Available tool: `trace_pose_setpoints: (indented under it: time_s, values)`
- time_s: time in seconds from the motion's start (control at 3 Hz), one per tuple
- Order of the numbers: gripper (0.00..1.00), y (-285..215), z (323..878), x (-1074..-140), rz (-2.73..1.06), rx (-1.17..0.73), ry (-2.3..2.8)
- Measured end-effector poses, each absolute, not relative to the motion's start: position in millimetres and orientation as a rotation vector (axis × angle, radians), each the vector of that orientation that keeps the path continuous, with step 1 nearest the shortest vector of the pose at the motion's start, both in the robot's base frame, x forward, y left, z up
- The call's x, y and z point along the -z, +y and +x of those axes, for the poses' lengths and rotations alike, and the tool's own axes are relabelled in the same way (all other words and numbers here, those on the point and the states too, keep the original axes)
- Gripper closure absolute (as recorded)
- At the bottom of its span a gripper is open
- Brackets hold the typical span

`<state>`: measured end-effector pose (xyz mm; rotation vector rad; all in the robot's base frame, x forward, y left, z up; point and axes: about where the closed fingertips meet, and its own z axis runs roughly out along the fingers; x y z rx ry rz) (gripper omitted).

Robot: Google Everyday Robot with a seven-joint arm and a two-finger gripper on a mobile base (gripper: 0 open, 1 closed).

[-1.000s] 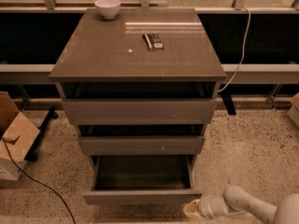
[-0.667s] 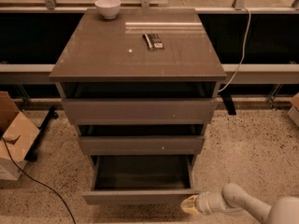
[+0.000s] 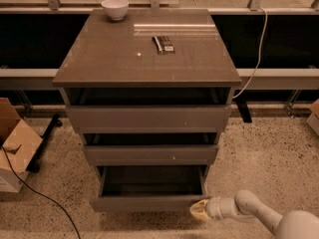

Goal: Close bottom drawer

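The grey-brown cabinet (image 3: pixel 147 59) has three drawers. The bottom drawer (image 3: pixel 148 202) is pulled out toward me, its dark inside open to view and looking empty. Its plain flat front faces me near the floor. My gripper (image 3: pixel 198 210) is low at the bottom right, its yellowish tip at the right end of the bottom drawer's front. The white arm (image 3: pixel 259 215) reaches in from the lower right corner. The middle drawer (image 3: pixel 149 154) and the top drawer (image 3: pixel 148 118) stand slightly out.
A white bowl (image 3: pixel 115 8) and a small dark flat object (image 3: pixel 163 44) lie on the cabinet top. A cardboard box (image 3: pixel 14 143) and a black cable (image 3: pixel 40 195) are on the speckled floor at the left. A white cord (image 3: pixel 256 49) hangs at the right.
My gripper has moved forward, from just in front of the drawer's lower right corner to the right end of its front. The drawer has moved in slightly.
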<state>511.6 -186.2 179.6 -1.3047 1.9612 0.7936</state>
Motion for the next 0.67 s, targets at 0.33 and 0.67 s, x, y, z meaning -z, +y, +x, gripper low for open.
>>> trace_pose_setpoints:
  time_s: [0.33,0.67]
  values:
    - [1.0,-173.7,521.8,-176.2,-1.339,-0.755,1.929]
    - [1.0,-147.5,540.4,-169.4,-1.359,-0.751,1.854]
